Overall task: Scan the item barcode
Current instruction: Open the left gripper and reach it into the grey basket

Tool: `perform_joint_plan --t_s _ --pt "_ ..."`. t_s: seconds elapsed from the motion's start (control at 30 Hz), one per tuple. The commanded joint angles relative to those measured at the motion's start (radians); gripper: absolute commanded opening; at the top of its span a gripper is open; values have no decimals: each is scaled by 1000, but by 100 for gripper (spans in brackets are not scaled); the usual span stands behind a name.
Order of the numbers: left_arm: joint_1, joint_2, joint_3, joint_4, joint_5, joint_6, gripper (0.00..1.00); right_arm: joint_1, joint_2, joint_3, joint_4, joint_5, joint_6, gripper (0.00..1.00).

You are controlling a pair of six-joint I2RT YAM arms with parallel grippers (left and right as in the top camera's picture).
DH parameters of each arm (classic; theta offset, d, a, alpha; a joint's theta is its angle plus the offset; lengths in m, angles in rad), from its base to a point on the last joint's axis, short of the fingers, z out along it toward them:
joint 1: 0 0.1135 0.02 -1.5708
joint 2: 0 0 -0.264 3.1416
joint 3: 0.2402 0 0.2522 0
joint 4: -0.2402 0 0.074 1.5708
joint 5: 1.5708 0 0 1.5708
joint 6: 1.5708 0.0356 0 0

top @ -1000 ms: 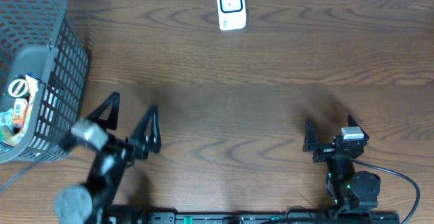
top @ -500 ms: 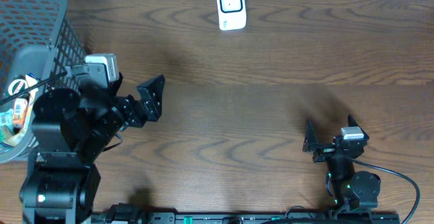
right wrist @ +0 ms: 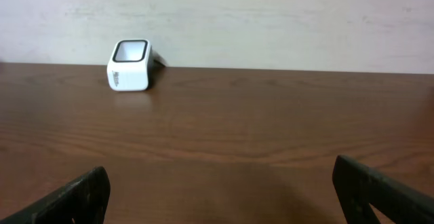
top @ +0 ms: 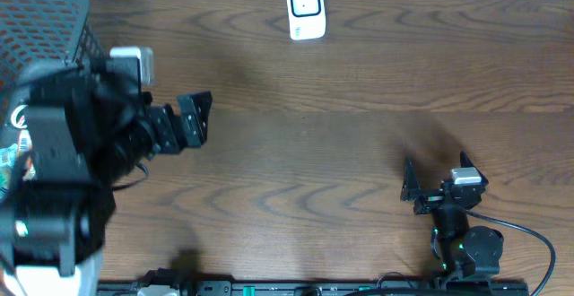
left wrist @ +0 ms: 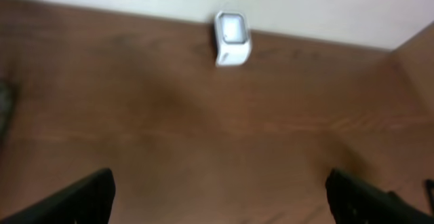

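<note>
Grey plastic mesh basket (top: 54, 13) at 9 o'clock, whose rim the spread, empty left gripper (top: 188, 124) could snag on entry, tipping it; right gripper (top: 435, 172), likewise spread, rests at 5 o'clock.

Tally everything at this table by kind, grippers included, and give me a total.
Baskets: 1, the grey mesh basket
Scanners: 1, the white scanner
Grippers: 2, the left gripper and the right gripper, both open
Total: 4. The basket contents are mostly hidden by the left arm and not counted.
</note>
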Motion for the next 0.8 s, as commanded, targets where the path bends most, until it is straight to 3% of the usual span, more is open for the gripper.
perform_joint_plan --t_s 0.0,0.17,0.3,0.43,0.57,0.7,0.77 --pt "-2 142 157 -108 -58 57 98 -2 -5 -1 -3 8 -5 99" --pt "-2 226 214 -110 -58 57 98 -2 -5 -1 -3 8 -5 99" --pt "-2 226 232 -21 -47 37 98 -2 -5 -1 -3 8 -5 98" --pt "39 283 365 -31 -48 38 97 -2 -5 -1 -3 8 -5 99" --pt "162 428 608 -146 -71 36 98 -2 -5 -1 -3 8 -5 99" --pt "323 552 752 -170 -286 -90 98 -2 -5 -1 -3 8 -5 99" --pt "396 579 757 -145 -320 -144 98 -2 -5 -1 -3 8 -5 99"
